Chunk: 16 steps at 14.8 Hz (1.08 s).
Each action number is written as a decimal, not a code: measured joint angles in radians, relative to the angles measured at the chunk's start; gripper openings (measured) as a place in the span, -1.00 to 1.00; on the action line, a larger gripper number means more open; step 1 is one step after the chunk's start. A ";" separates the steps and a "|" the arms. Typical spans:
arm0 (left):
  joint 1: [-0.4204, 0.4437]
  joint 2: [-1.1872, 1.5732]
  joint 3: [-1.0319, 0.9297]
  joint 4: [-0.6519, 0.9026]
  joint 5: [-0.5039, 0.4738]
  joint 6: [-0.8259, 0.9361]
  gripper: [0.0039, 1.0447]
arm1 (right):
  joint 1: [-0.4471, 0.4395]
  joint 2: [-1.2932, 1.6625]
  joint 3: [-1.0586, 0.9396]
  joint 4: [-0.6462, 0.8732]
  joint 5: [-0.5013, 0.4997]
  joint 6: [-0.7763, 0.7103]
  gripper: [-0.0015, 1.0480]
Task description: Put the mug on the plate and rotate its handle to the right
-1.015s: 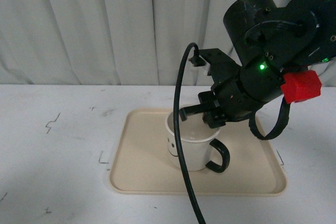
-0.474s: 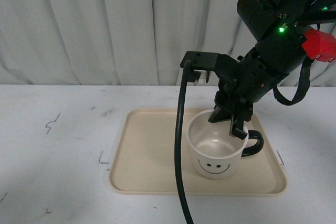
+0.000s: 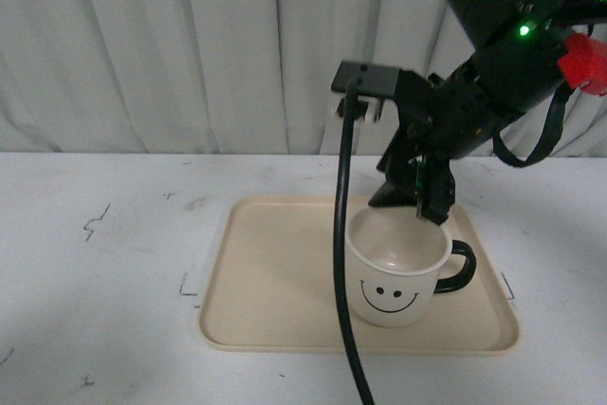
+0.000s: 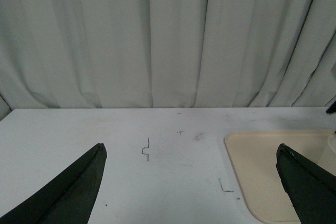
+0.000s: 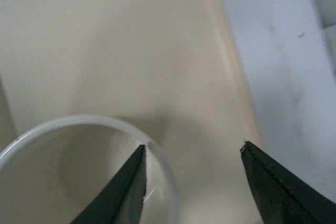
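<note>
The cream-white mug (image 3: 395, 267) stands upright on the beige plate (image 3: 275, 282), smiley face toward the front camera. Its black handle (image 3: 458, 266) sticks out to the right. My right gripper (image 3: 424, 204) hangs open just above the mug's far rim, holding nothing. In the right wrist view the mug's rim (image 5: 105, 124) curves under one finger of the right gripper (image 5: 193, 148), with bare plate (image 5: 131, 40) beyond. My left gripper (image 4: 191, 153) is open over the white table, and the plate's corner (image 4: 257, 153) lies beside one of its fingers (image 4: 310, 187).
A black cable (image 3: 343, 263) hangs from the right arm in front of the plate's middle. The white table (image 3: 104, 272) carries small pen marks (image 3: 93, 223). A pale curtain (image 3: 190, 45) closes off the back.
The mug turned on the plate: its handle swung from the front to the right and the face now points forward. My right gripper let go of the rim and rose slightly.
</note>
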 joint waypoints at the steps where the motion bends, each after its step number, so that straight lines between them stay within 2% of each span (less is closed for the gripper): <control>1: 0.000 0.000 0.000 0.000 0.000 0.000 0.88 | -0.020 -0.065 -0.057 0.118 -0.052 0.038 0.31; 3: 0.000 0.000 0.000 0.000 0.000 0.000 0.88 | -0.056 -0.206 -0.188 0.359 -0.158 0.154 0.59; 4: 0.000 0.000 0.000 0.000 0.000 0.000 0.88 | -0.073 -0.325 -0.281 0.554 -0.201 0.282 0.80; 5: 0.000 0.000 0.000 0.000 0.000 0.000 0.88 | -0.077 -0.381 -0.309 0.653 -0.214 0.367 0.91; 6: 0.000 0.000 0.000 0.000 0.000 0.000 0.88 | -0.071 -0.420 -0.322 0.786 -0.169 0.473 0.85; 7: 0.000 0.000 0.000 0.001 0.001 0.000 0.88 | -0.039 -0.483 -0.461 1.040 0.169 0.673 0.58; 9: 0.000 0.000 0.000 0.000 -0.001 0.000 0.88 | -0.046 -0.529 -0.722 1.218 0.477 0.871 0.19; 10: 0.000 0.000 0.000 0.000 -0.001 0.000 0.88 | -0.080 -0.557 -0.833 1.273 0.554 0.919 -0.01; 12: 0.000 0.000 0.000 0.000 0.000 0.000 0.88 | -0.131 -0.688 -0.999 1.355 0.557 0.970 -0.43; 14: 0.000 0.000 0.000 0.000 0.000 0.000 0.88 | -0.136 -0.796 -1.106 1.404 0.527 0.985 -0.81; 15: 0.000 0.000 0.000 0.000 0.000 0.000 0.88 | -0.140 -0.831 -1.191 1.408 0.505 0.990 -0.96; 16: 0.000 0.000 0.000 0.000 0.000 0.000 0.88 | -0.160 -0.858 -1.259 1.408 0.497 0.990 -0.96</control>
